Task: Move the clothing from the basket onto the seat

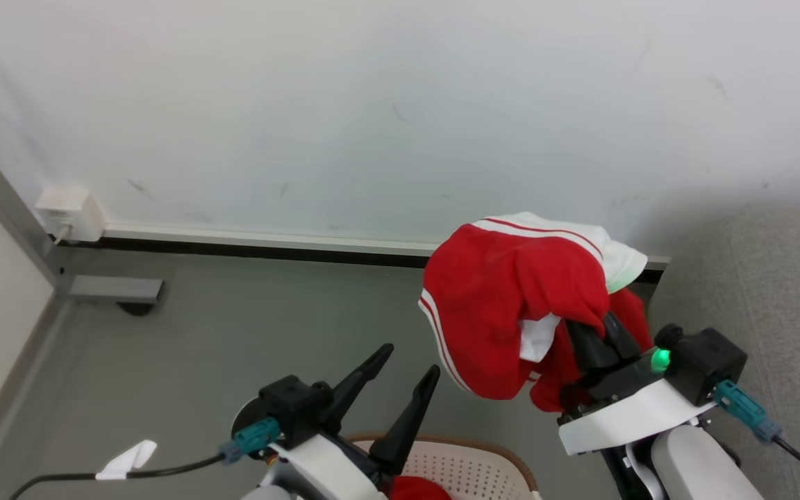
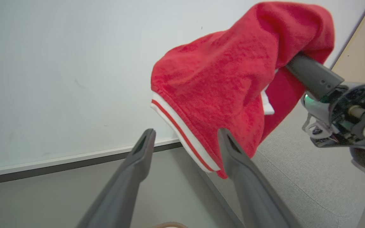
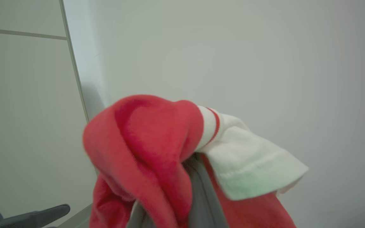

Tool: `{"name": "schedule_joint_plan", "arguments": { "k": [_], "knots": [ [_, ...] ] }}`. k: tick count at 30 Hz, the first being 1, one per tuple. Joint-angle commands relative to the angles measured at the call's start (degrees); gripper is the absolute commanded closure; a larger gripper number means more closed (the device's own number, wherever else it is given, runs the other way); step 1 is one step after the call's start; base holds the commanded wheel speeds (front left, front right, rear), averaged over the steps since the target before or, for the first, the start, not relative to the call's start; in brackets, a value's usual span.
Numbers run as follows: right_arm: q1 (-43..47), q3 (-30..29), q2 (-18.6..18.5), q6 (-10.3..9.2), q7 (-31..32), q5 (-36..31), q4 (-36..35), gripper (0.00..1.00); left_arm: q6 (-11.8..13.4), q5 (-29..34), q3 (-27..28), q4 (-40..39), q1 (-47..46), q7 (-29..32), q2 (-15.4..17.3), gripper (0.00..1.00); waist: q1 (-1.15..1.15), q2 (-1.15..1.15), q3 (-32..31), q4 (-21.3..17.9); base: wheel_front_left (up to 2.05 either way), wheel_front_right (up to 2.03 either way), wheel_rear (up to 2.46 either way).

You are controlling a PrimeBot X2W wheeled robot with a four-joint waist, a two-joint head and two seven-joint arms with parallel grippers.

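- Your right pincer (image 1: 605, 328) has its two dark fingers closed together on the clothing (image 1: 504, 305), a bright red garment with white trim and thin red-and-white stripes. The cloth drapes over the fingertips and hides them.
- The garment is held up in the air, bunched above and to the left of that pincer, with a pale wall behind it.
- The seat (image 1: 761, 278), of grey textured fabric, lies just right of the right pincer and beyond it.
- Your left pincer (image 1: 410, 361) stands wide open with nothing between its fingers. They point toward the hanging garment, whose striped hem hangs close to one fingertip in the left wrist view.
- The basket (image 1: 473, 467) sits just beneath the left pincer. It is cream with small holes and a brown rim, and a second red garment (image 1: 417, 489) lies inside it.
- A green light (image 1: 660, 359) glows just behind the right pincer's fingers.
- A white tag (image 1: 126, 460) is on the black cable left of the left pincer. Any writing on it is too small to read.
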Motion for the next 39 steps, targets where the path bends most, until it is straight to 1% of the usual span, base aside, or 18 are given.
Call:
{"name": "schedule_joint_plan", "arguments": {
  "k": [1,8,21,27,34,39],
  "knots": [
    [0.2,-0.6,-0.1,-0.12,0.0,-0.8,-0.7,1.00,-0.2,0.5,0.0,0.1,0.8,-0.2,0.3,0.00,0.00,0.00,-0.1,-0.3,0.00,0.00,0.00],
    [0.5,-2.6,-0.5,-0.12,0.0,-0.3,-3.5,1.00,-0.7,2.7,-0.5,-0.1,0.5,-0.4,0.6,0.00,0.00,0.00,0.6,-3.5,0.00,0.00,0.00],
    [1.1,-4.6,-3.6,-0.12,0.0,-2.8,-7.5,1.00,-1.7,6.0,0.4,0.5,-0.4,-0.4,0.3,0.00,0.00,0.00,2.2,-13.1,0.00,0.00,0.00],
    [1.5,-5.7,-4.2,-0.12,0.0,-3.2,-8.3,1.00,-2.9,8.6,1.6,-0.5,0.4,-0.5,-0.7,0.00,0.00,0.00,2.4,-17.8,0.00,0.00,0.00],
    [2.8,-7.1,-4.4,-0.11,0.0,-3.5,-9.5,1.00,-4.2,10.8,2.6,0.6,1.2,-0.5,-1.3,0.00,0.00,0.00,2.2,-22.9,0.00,0.00,0.00],
    [4.1,-8.6,-4.8,-0.12,0.0,-4.0,-10.2,1.00,-5.1,12.3,2.7,1.4,0.9,-0.5,-1.9,0.00,0.00,0.00,2.1,-25.6,0.00,0.00,0.00]
  ]
}}
